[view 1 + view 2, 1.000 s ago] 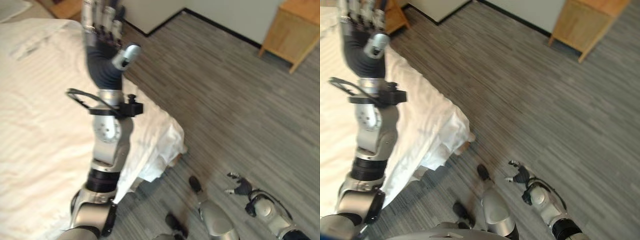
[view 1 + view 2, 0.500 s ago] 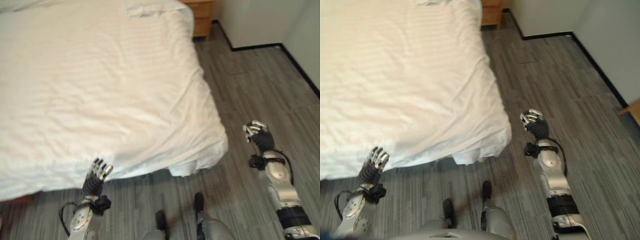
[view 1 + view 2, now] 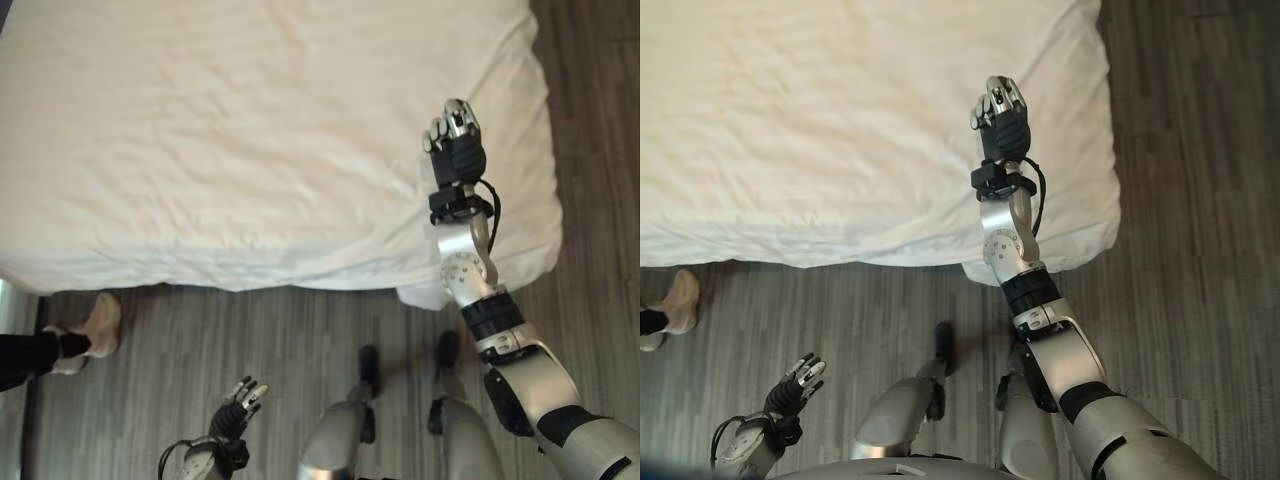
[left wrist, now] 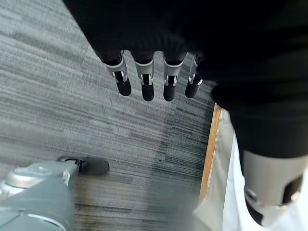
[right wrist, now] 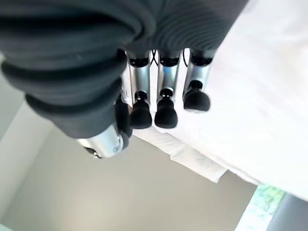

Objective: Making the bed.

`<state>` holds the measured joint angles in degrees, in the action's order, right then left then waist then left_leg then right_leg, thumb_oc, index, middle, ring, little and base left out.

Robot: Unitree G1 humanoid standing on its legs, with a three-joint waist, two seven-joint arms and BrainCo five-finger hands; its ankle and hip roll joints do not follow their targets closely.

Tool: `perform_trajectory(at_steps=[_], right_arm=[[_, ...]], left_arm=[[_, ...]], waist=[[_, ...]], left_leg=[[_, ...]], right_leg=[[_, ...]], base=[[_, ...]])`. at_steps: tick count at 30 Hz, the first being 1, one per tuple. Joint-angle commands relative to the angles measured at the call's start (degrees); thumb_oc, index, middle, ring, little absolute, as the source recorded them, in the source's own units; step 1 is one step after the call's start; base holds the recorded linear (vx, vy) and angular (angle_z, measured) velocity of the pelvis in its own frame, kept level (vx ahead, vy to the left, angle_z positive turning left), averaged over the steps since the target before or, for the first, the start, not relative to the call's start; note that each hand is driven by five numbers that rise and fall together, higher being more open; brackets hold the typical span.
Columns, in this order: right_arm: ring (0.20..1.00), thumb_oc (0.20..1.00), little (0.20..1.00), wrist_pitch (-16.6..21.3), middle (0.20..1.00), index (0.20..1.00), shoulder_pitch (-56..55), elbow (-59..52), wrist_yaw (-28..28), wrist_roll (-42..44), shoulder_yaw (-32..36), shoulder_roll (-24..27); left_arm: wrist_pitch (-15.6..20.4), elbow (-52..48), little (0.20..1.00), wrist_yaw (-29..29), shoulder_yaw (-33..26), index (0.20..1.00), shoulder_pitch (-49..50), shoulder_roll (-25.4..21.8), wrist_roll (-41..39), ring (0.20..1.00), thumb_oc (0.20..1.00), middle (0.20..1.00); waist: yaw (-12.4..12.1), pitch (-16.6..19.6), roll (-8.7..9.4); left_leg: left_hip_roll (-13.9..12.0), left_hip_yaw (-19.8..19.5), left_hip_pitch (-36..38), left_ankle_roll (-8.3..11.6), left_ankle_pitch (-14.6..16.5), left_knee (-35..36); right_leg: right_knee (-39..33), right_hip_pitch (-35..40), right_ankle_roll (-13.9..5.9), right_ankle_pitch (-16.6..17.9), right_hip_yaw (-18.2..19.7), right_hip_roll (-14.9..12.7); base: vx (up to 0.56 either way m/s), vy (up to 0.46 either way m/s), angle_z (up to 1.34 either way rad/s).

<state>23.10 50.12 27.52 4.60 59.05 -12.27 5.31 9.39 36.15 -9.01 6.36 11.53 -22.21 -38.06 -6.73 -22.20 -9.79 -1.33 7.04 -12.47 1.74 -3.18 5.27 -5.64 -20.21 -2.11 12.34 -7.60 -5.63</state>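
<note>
The white duvet (image 3: 250,140) covers the bed, lightly wrinkled, and its front edge hangs over the foot of the bed towards the floor. My right hand (image 3: 456,145) is raised over the duvet near its right front corner (image 3: 1080,235), fingers curled shut and holding nothing. In the right wrist view its fingers (image 5: 166,103) are curled above the white cover. My left hand (image 3: 795,385) is low over the wooden floor, well short of the bed, with straight fingers (image 4: 144,82) and nothing in it.
A person's foot in a pale shoe (image 3: 88,328) stands on the floor at the bed's left front corner. Grey plank floor (image 3: 220,330) runs along the foot and the right side of the bed. The bed's wooden frame edge (image 4: 210,149) shows under the sheet.
The camera has swung, so the whole scene has shifted. My right hand has come up from beside the bed corner to above the duvet. My left hand now sits lower, away from the bed edge.
</note>
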Motion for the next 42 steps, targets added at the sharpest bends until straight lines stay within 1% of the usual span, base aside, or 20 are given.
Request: perform_trajectory(at_steps=[1,7,10,12,13,16,19,20,21,22,25,26,27,29,30,31,32,35,38,42], right_arm=[[0.200,0.200,0.200,4.8,0.200,0.200,2.1,-1.7,-0.2,0.1,-0.4,-2.2],[0.200,0.200,0.200,1.8,0.200,0.200,-5.3,4.9,0.4,-1.3,2.1,-2.1],[0.200,0.200,0.200,-1.1,0.200,0.200,-12.4,9.3,0.6,-3.4,6.3,1.5],[0.200,0.200,0.200,-1.9,0.200,0.200,-17.2,9.9,0.4,-4.0,9.8,4.4],[0.200,0.200,0.200,-2.1,0.200,0.200,-19.5,8.5,0.5,-5.0,8.9,2.9],[0.200,0.200,0.200,-2.3,0.200,0.200,-24.5,11.7,1.0,-6.9,12.3,5.7],[0.200,0.200,0.200,-3.7,0.200,0.200,-30.7,11.9,1.5,-10.4,16.0,9.2],[0.200,0.200,0.200,-4.7,0.200,0.200,-35.4,10.4,2.0,-14.8,17.0,10.9],[0.200,0.200,0.200,-4.7,0.200,0.200,-35.4,10.3,2.0,-14.9,16.9,10.8],[1.000,1.000,1.000,-5.6,1.000,1.000,-37.5,9.6,1.5,-16.9,16.8,11.1],[1.000,1.000,1.000,-8.3,1.000,1.000,-45.3,2.2,-0.3,-29.4,11.6,12.0],[1.000,1.000,1.000,-8.3,1.000,1.000,-45.3,2.2,-0.2,-29.4,11.5,12.0],[1.000,1.000,1.000,-9.2,1.000,1.000,-47.9,-1.6,-1.5,-34.9,8.2,12.2],[1.000,1.000,1.000,-9.6,1.000,1.000,-48.9,-3.0,-2.1,-36.5,6.4,11.7],[1.000,1.000,1.000,-10.1,1.000,1.000,-49.6,-4.3,-2.6,-38.1,4.1,11.5],[1.000,1.000,1.000,-10.5,1.000,1.000,-49.4,-6.3,-3.0,-41.7,0.7,12.1],[1.000,1.000,1.000,-10.8,1.000,1.000,-48.7,-6.9,-2.9,-44.3,-0.5,12.9],[1.000,1.000,1.000,-11.3,1.000,1.000,-48.5,-8.8,-3.6,-47.7,-1.7,14.3],[1.000,1.000,1.000,-11.6,1.000,1.000,-45.3,-8.0,-3.6,-52.3,-3.7,15.5],[1.000,1.000,1.000,-11.9,1.000,1.000,-45.0,-11.2,-3.3,-51.8,-2.7,16.3]], left_arm=[[2.4,-1.1,1.000,-0.3,1.2,1.000,-2.4,-5.0,-3.4,1.000,1.000,1.000],[3.4,-3.6,1.000,-0.7,0.3,1.000,-3.0,-3.7,-4.4,1.000,1.000,1.000],[4.0,-2.2,1.000,-0.5,-0.1,1.000,-3.9,-0.7,-2.9,1.000,1.000,1.000],[4.1,-1.1,1.000,-0.5,-0.6,1.000,-4.2,0.5,-1.9,1.000,1.000,1.000],[3.2,3.3,1.000,4.3,0.5,1.000,-12.5,2.8,0.0,1.000,1.000,1.000],[4.1,8.7,1.000,5.0,-0.8,1.000,-18.6,4.8,-0.4,1.000,1.000,1.000],[4.1,9.6,1.000,5.8,-1.7,1.000,-19.2,5.9,-1.9,1.000,1.000,1.000],[3.6,9.9,1.000,6.0,-2.8,1.000,-18.5,6.2,-2.1,1.000,1.000,1.000],[3.6,9.9,1.000,6.0,-2.8,1.000,-18.5,6.2,-2.1,1.000,1.000,1.000],[3.3,10.0,1.000,5.9,-3.3,1.000,-17.6,6.2,-1.9,1.000,1.000,1.000],[1.8,10.5,1.000,5.9,-3.6,1.000,-15.1,7.2,0.5,1.000,1.000,1.000],[1.8,10.5,1.000,5.9,-3.7,1.000,-15.0,7.2,0.5,1.000,1.000,1.000],[0.7,11.3,1.000,5.8,-3.8,1.000,-14.1,7.8,1.5,1.000,1.000,1.000],[0.2,12.3,1.000,5.8,-3.5,1.000,-14.0,8.1,1.6,1.000,1.000,1.000],[-0.2,13.4,1.000,6.0,-3.2,1.000,-14.2,8.7,1.4,1.000,1.000,1.000],[-1.2,14.1,1.000,5.1,-2.3,1.000,-13.4,9.6,1.2,1.000,1.000,1.000],[-1.6,13.6,1.000,4.3,-2.1,1.000,-12.3,9.6,0.8,1.000,1.000,1.000],[-3.3,13.8,1.000,2.0,-2.1,1.000,-8.6,9.4,0.7,1.000,1.000,1.000],[-4.1,25.6,1.000,2.9,-4.1,1.000,-5.5,10.1,12.4,1.000,1.000,1.000],[-2.0,27.3,1.000,4.6,-4.2,1.000,-5.0,9.7,17.1,1.000,1.000,1.000]], waist=[[0.7,0.7,-1.47],[2.8,1.3,-6.17],[5.7,2.2,-5.89],[7.3,2.9,-5.08],[10.1,3.2,-3.44],[12.7,4.8,-0.70],[15.3,6.7,2.55],[17.0,8.2,4.96],[17.0,8.2,5.08],[17.5,8.8,6.29],[19.6,10.2,11.12],[19.6,10.3,11.23],[20.5,10.5,13.83],[20.7,10.5,14.86],[20.9,10.2,15.66],[20.0,10.6,15.62],[19.3,11.1,15.97],[18.5,12.7,16.52],[14.9,15.5,15.88],[13.6,17.6,15.66]], left_leg=[[0.4,-1.6,-6.2,1.11,-3.5,-0.3],[2.1,0.1,-9.7,0.72,-3.2,-0.3],[2.7,1.6,-8.4,-0.19,-1.9,-0.3],[2.9,1.8,-7.1,-0.59,-1.2,-0.3],[2.8,2.6,-6.3,-0.49,-0.6,-0.3],[2.7,3.7,-3.2,-0.96,0.6,-0.3],[2.5,5.0,0.3,-1.32,1.9,-0.3],[2.1,6.1,3.1,-1.60,2.8,-0.3],[2.2,6.2,3.0,-1.58,2.6,-0.3],[2.2,6.7,4.4,-1.73,3.0,-0.3],[1.4,9.3,8.7,-1.77,3.9,-0.3],[1.4,9.4,8.5,-1.75,3.7,-0.3],[0.5,10.8,9.9,-1.33,3.8,-0.3],[-0.2,11.6,10.2,-1.06,3.4,-0.3],[-1.4,12.6,10.9,-0.80,3.0,-0.3],[-4.2,15.1,12.3,0.04,3.3,-0.3],[-5.3,16.7,12.4,0.36,2.6,-0.3],[-7.1,19.9,12.8,0.78,1.6,-0.3],[-11.1,29.0,13.7,1.91,-0.7,-0.5],[-15.0,33.6,14.7,4.23,-3.4,-0.8]], right_leg=[[0.6,-0.5,-5.08,-1.8,4.0,-4.2],[0.6,-5.4,-5.83,-1.0,6.1,-5.6],[0.6,-5.6,-6.34,-1.3,7.4,-5.9],[0.6,-4.9,-6.50,-1.4,7.9,-5.8],[0.6,-4.7,-6.76,-1.4,8.4,-5.6],[0.6,-3.0,-7.03,-1.3,9.0,-5.4],[0.6,-0.6,-7.35,-1.6,9.7,-4.8],[0.6,1.5,-7.70,-2.0,10.4,-4.2],[0.6,1.4,-7.67,-1.8,10.5,-4.2],[0.6,2.5,-7.68,-1.7,10.6,-4.0],[0.6,5.3,-8.55,-0.2,11.0,-2.9],[0.6,5.1,-8.51,0.0,11.1,-3.0],[0.8,6.1,-9.22,1.8,11.0,-2.6],[1.2,5.9,-9.31,2.6,10.7,-2.4],[2.6,6.3,-8.98,2.1,8.8,-2.2],[6.5,8.2,-7.60,-3.1,1.3,-3.3],[8.5,9.7,-7.05,-4.9,-2.2,-4.2],[11.3,12.5,-6.29,-6.4,-5.6,-6.0],[12.4,17.7,-6.62,-4.9,-16.0,-11.9],[7.1,19.9,-6.45,-7.8,-13.7,-9.2]], base=[[-0.08,0.094,0.05],[-0.08,0.095,0.00],[0.00,0.097,-0.18],[0.05,0.029,-0.23],[0.07,0.029,-0.12],[0.10,-0.002,-0.24],[0.12,0.013,-0.32],[0.10,0.012,-0.35],[0.10,0.013,-0.56],[0.02,0.016,-0.70],[0.03,-0.018,-0.48],[-0.04,-0.090,-0.47],[-0.04,-0.068,-0.55],[-0.10,-0.086,-0.42],[-0.17,-0.092,-0.23],[-0.20,-0.113,-0.55],[-0.14,-0.075,-1.00],[-0.13,-0.139,-1.29],[-0.15,-0.149,-1.68],[-0.02,-0.373,-1.62]])
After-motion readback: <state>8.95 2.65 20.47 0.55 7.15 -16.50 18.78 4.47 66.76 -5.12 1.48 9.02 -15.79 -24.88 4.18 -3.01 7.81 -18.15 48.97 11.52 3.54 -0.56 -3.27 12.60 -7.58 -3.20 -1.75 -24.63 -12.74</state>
